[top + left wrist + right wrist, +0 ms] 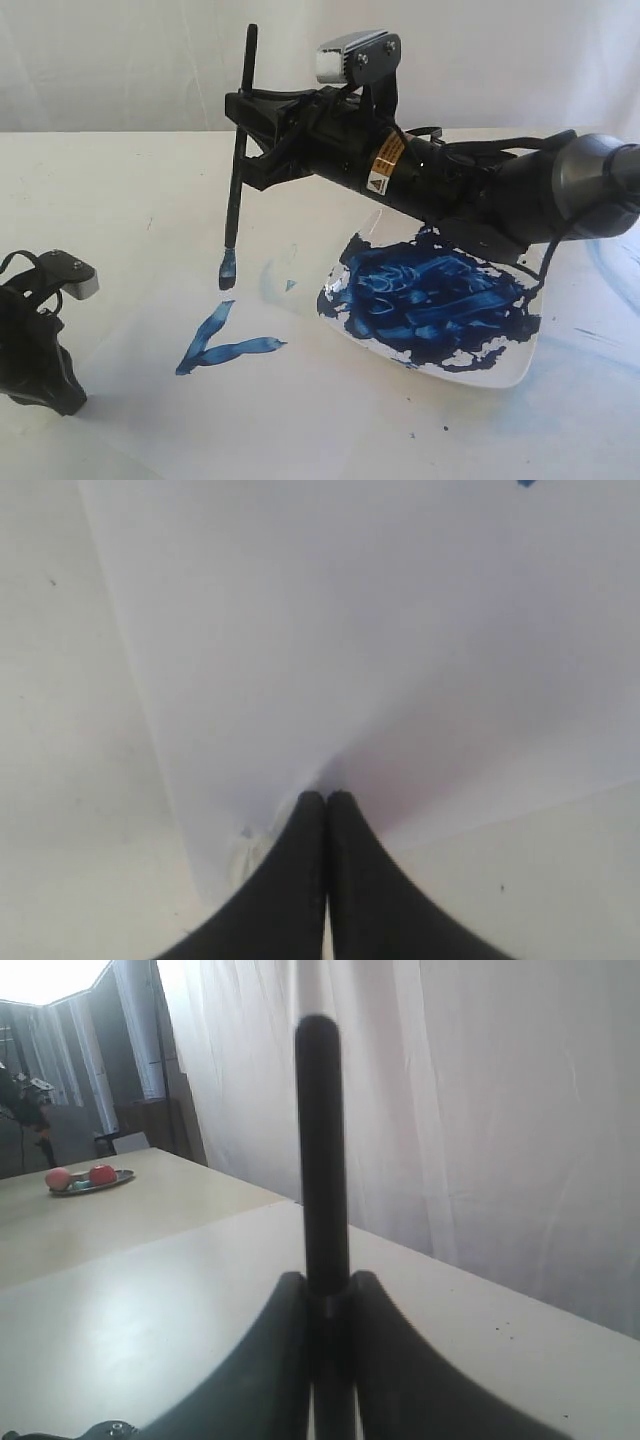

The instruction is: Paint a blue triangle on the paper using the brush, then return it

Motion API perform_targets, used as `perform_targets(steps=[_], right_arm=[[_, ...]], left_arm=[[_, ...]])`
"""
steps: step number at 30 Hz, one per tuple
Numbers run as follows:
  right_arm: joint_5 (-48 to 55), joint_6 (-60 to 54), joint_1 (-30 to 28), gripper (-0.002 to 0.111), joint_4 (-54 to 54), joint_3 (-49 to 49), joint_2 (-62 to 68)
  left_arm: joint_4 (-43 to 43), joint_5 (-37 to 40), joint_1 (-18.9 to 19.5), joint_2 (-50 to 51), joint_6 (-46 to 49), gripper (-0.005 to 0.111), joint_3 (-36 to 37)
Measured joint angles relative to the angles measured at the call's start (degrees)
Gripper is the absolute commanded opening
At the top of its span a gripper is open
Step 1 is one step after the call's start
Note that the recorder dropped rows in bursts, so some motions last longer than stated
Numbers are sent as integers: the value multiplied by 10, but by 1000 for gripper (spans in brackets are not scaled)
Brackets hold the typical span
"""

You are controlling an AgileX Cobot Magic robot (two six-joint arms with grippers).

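Note:
My right gripper (247, 122) reaches in from the right and is shut on the black handle of the brush (236, 190), holding it nearly upright. Its blue-stained bristles hang close over the paper (250, 390). In the right wrist view the brush (320, 1140) stands up between the jaws of my right gripper (325, 1282). Of the blue triangle (215, 345), two streaky dark-blue strokes show, joined in a V below and left of the brush tip. My left gripper (40, 350) is shut at the lower left. In the left wrist view my left gripper (326, 798) rests its tips on the paper (350, 630) near a corner.
A white dish (510, 375) smeared with dark-blue paint lies under my right arm, to the right of the strokes. Small pale-blue smears (272, 277) mark the sheet beside it. Faint blue stains (600, 335) are on the table at the right. A white curtain hangs behind.

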Motion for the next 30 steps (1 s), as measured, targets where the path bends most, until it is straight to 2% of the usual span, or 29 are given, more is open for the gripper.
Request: perform_targets(steps=[30], right_arm=[[31,0,0,0,-26,0,14]], left_arm=[[0,1,0,0,0,0,0]])
